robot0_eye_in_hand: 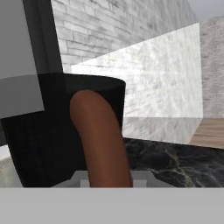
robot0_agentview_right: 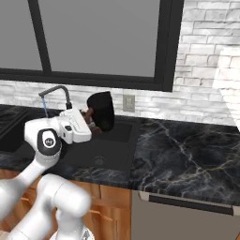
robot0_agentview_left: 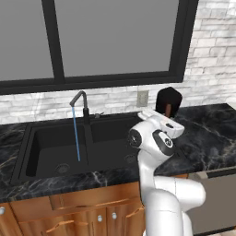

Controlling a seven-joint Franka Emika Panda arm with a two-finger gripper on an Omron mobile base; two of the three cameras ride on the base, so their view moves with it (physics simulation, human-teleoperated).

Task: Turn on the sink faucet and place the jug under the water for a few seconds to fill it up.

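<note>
Black tapered jug [robot0_agentview_left: 168,99] with reddish-brown handle [robot0_eye_in_hand: 103,142] — upright, lifted at the sink's right end, well right of the thin blue water stream [robot0_agentview_left: 76,136] falling from the dark gooseneck faucet [robot0_agentview_left: 79,103] into the left basin. Jaws narrow, clamped on the handle, jug straight ahead. Black double sink [robot0_agentview_left: 27,152] in dark marble bench [robot0_agentview_right: 187,150]; brick wall, window.

No readable text, labels or numbers — nothing legible anywhere

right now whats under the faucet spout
A thin blue stream of water falls from the faucet into the left basin of the sink. No jug there: the jug is off to the right, its brown handle between the fingers.
</note>
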